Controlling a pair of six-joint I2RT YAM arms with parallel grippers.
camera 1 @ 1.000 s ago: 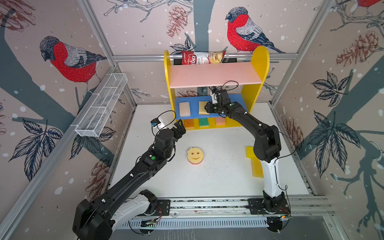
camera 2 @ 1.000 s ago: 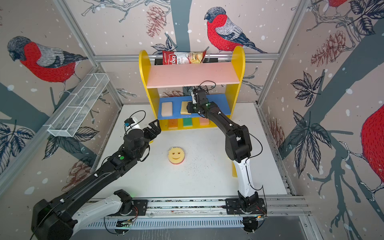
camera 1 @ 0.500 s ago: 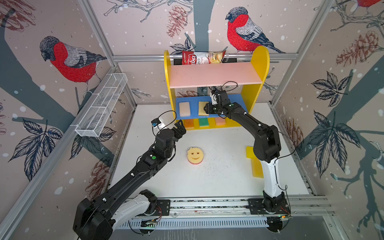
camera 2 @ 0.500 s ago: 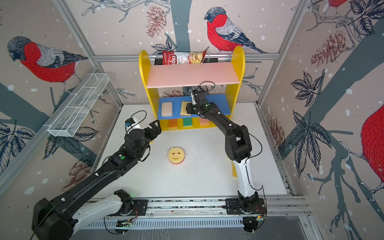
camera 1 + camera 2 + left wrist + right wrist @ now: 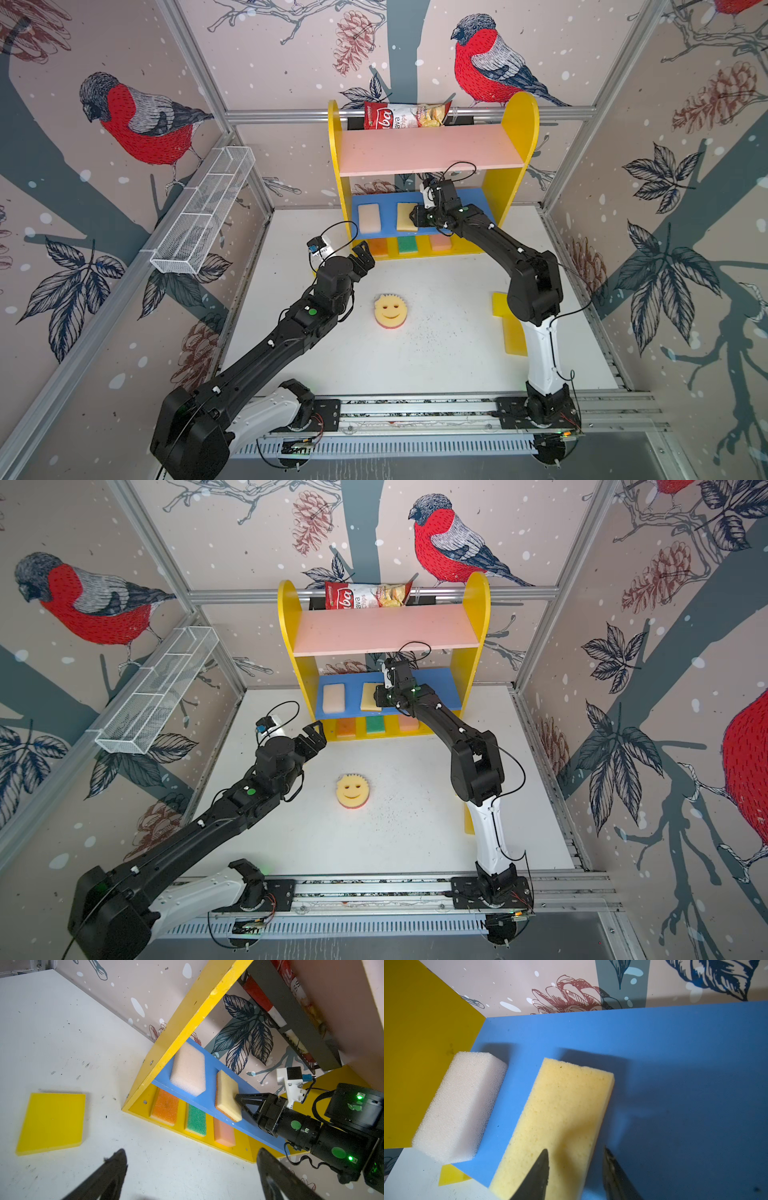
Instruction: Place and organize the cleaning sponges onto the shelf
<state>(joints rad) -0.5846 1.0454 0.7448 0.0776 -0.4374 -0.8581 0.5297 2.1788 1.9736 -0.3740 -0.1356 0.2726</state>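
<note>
The shelf [image 5: 428, 149] [image 5: 386, 629] stands at the back. On its blue board lie a cream sponge [image 5: 369, 218] [image 5: 460, 1105] and a pale yellow sponge [image 5: 405, 216] [image 5: 227, 1093] [image 5: 560, 1109]. My right gripper [image 5: 413, 218] [image 5: 576, 1150] is at that sponge's near end, fingers part way apart and not pressing it. Orange [image 5: 165, 1107], green [image 5: 196, 1120] and salmon [image 5: 224, 1130] sponges sit on the yellow base. The round smiley sponge [image 5: 390, 309] [image 5: 352, 791] lies mid-table. My left gripper [image 5: 363, 253] [image 5: 192, 1153] hovers open and empty before the shelf.
A yellow flat sponge [image 5: 505, 324] [image 5: 52, 1122] lies on the table at the right, partly hidden by the right arm. A chips bag [image 5: 405, 115] sits behind the shelf. A white wire basket [image 5: 203, 212] hangs on the left wall.
The right gripper has closed slightly. The left arm and all the sponges have stayed where they were.
</note>
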